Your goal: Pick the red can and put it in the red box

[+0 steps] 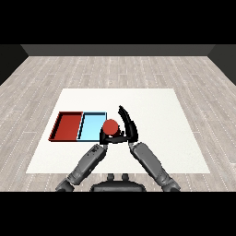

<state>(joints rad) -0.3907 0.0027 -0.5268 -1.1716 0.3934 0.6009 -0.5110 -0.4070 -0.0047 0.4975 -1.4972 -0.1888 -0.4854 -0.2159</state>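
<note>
- Two forearms come in from the lower corners, both clad in grey casing with a dull metallic sheen.
- Each forearm is built of rounded, tube-like segments, with darker seams where one segment meets the next.
- The right forearm looks about as thick and as light grey as the left forearm.
- The right hand is glossy black, with slim, tapering fingers.
- The left hand is black too, and mostly hidden.

1 head view, high, facing down and forward across white table
</note>
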